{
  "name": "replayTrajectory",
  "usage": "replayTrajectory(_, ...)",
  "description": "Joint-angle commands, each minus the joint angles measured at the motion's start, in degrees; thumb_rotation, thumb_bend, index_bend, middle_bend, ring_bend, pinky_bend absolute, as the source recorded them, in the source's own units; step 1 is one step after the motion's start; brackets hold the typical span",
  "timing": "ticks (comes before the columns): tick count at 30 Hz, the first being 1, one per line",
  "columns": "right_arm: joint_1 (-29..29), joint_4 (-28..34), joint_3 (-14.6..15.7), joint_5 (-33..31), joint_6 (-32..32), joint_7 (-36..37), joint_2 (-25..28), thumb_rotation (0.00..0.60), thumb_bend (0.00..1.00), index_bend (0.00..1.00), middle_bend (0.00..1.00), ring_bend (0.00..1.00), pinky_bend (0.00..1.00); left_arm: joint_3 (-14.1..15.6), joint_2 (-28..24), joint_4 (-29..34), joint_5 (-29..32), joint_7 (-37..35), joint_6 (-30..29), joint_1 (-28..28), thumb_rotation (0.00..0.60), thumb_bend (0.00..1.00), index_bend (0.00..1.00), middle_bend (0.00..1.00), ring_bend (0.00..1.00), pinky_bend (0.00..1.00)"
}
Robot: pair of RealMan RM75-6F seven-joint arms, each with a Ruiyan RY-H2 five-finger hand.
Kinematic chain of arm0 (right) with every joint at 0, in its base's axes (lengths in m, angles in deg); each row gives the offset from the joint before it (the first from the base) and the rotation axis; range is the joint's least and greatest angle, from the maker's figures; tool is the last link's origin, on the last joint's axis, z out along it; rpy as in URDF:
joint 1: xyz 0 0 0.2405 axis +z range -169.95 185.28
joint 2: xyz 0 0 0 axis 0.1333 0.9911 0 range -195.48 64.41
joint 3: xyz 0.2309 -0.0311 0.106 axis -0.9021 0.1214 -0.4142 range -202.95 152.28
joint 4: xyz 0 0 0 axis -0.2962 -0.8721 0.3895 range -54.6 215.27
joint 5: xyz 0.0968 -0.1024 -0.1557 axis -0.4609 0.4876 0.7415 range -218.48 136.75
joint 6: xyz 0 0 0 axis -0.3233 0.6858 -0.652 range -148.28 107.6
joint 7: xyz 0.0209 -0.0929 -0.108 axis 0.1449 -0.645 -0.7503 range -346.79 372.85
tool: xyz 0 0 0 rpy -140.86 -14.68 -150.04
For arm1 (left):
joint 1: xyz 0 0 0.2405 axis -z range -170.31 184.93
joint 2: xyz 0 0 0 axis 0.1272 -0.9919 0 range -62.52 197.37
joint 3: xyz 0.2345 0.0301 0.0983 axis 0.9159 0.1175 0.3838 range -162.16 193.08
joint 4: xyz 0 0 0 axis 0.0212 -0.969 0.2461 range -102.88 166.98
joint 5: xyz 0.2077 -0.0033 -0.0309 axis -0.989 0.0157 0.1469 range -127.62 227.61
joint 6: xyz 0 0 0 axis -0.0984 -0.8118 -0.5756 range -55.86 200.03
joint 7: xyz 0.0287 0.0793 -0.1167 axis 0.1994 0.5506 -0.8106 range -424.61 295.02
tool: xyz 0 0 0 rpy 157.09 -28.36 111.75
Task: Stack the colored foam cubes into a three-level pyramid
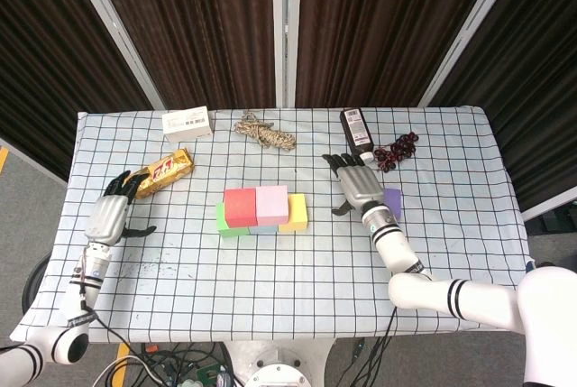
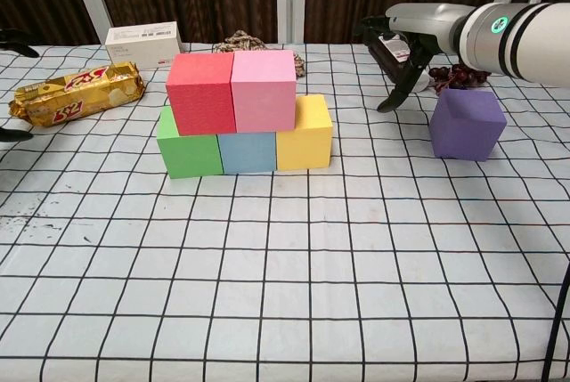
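Note:
Two levels of foam cubes stand mid-table: green (image 2: 189, 150), blue (image 2: 247, 151) and yellow (image 2: 305, 133) below, red (image 2: 201, 91) and pink (image 2: 264, 88) on top. In the head view, red (image 1: 239, 205) and pink (image 1: 271, 202) cover most of the lower row. A purple cube (image 2: 467, 124) sits alone to the right. My right hand (image 1: 356, 184) hovers open just left of the purple cube (image 1: 392, 199), fingers spread, holding nothing; it also shows in the chest view as the right hand (image 2: 423, 30). My left hand (image 1: 113, 216) is open near the table's left side, empty.
A gold snack pack (image 1: 160, 173) lies just beyond my left hand. Along the far edge are a white box (image 1: 187, 123), a coil of rope (image 1: 263, 132), a dark bottle (image 1: 356, 132) and a dark berry bunch (image 1: 397, 151).

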Motion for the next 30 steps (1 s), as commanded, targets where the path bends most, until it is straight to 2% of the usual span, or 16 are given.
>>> replayTrajectory(1,-0.4,-2.5,-0.1,1.3,0.0,-0.3,-2.3,0.600,0.06,0.00,0.07,0.00,0.00,-0.7,1.8,-1.3,0.8,1.6,1.2,1.5,0.600,0.00,0.10,0.12,0.00,0.11)
replayTrajectory(13,-0.2,-9.6,-2.0,2.7,-2.0,-0.9,-9.1,0.600,0.12,0.00,0.05,0.00,0.00,-1.8,6.4,-3.8,4.1,3.1,5.2,4.3,0.600,0.00,0.10,0.12,0.00,0.11)
replayTrajectory(30,-1.7,-13.3,-4.4,3.6,-3.7,-0.3,-11.4,0.600,0.14,0.00,0.05,0.00,0.00,-3.6,9.2,-1.9,8.3,2.0,9.5,6.8,0.600,0.00,0.10,0.12,0.00,0.11)
